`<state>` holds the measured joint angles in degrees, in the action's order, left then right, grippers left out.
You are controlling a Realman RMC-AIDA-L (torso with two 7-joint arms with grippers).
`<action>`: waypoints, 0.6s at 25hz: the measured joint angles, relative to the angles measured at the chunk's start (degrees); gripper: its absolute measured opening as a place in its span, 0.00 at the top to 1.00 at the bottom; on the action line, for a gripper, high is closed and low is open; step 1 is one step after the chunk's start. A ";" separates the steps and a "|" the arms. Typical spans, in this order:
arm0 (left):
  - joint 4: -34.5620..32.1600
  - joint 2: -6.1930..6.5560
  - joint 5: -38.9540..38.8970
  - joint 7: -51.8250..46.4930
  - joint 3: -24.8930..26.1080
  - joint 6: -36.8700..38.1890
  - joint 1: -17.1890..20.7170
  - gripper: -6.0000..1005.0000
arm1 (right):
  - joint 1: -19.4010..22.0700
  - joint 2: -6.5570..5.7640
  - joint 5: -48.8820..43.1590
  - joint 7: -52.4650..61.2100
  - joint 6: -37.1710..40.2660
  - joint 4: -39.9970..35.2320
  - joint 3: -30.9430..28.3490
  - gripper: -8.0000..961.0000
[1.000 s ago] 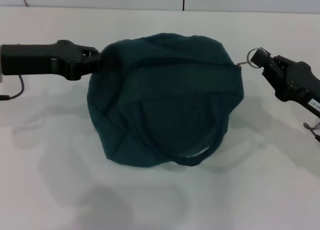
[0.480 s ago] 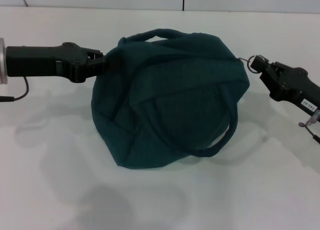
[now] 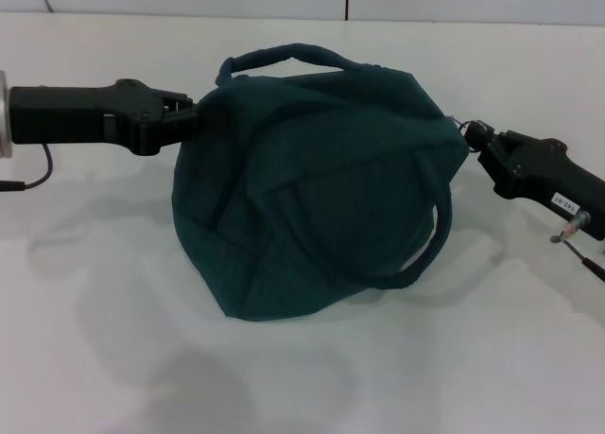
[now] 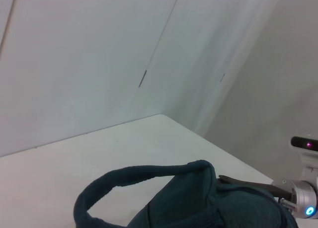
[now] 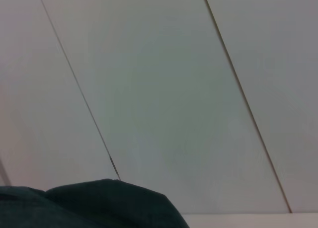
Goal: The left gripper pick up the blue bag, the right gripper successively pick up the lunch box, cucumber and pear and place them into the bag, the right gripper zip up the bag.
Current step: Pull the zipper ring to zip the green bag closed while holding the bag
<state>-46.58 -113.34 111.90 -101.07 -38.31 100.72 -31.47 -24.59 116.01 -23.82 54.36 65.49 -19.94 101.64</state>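
Head view: bulging blue bag closed, contents hidden

A bare test bench in a lab or robot workroom — the white table is plain and unmarked, and behind the table rise blank white wall panels split by thin dark seams. Beside the table, a device with small lit indicator lamps glows — nothing domestic shows.

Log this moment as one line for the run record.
left gripper: shut on dark teal fabric bag, left edge | right gripper: at bag's right end by zipper ring | bag: bulging, on white table | lunch box, cucumber, pear: not visible
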 joint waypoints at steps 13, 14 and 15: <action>-0.01 -0.09 -0.02 0.10 0.00 0.00 -0.05 0.94 | -0.90 0.19 0.16 0.31 -2.38 -0.06 3.61 0.87; -0.01 -0.09 -0.05 0.10 0.00 0.00 -0.06 0.94 | -0.95 0.18 0.28 0.29 -2.78 -0.02 3.60 0.87; -0.01 -0.10 -0.09 0.10 -0.01 0.00 -0.07 0.94 | -0.98 0.18 0.36 0.29 -3.23 0.03 3.60 0.87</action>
<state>-46.58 -113.44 111.81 -100.98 -38.32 100.72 -31.53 -25.57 116.19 -23.46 54.66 62.26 -19.91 105.24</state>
